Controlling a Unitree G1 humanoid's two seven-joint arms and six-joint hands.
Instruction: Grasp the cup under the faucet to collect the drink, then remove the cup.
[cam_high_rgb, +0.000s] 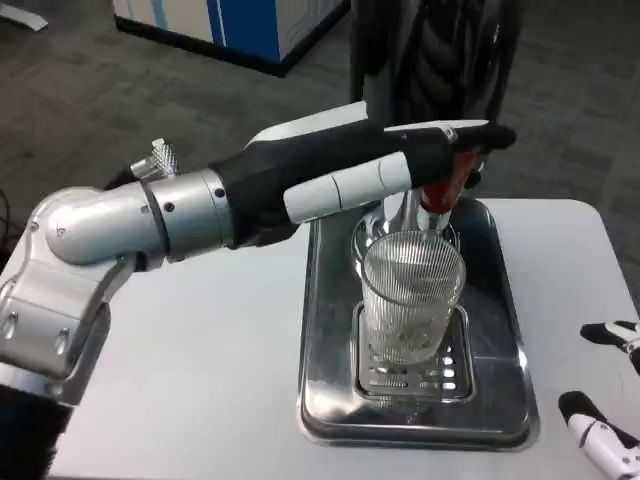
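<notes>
My left robot hand (400, 170) reaches over the steel tray (510, 330) at the worktop's (200, 340) far edge, fingers laid on the red faucet handle (448, 185). The ribbed glass cup (412, 295) stands on the drain grate (415, 375), under the spout. I judge the cup rigid, slippery and fragile; grip mid-wall. My right robot hand (605, 400) waits with fingers apart and holding nothing, at the near right corner. No legible markings.

My left hand (350, 170) is white on the back with black fingers (470, 135), on a silver forearm. The cup (410, 295) is clear glass with fine vertical ribbing. The faucet (445, 185) handle is red, and the tray (500, 330) is shiny silver steel with a slotted grate. White desk (220, 350), grey speckled carpet (90, 90).
</notes>
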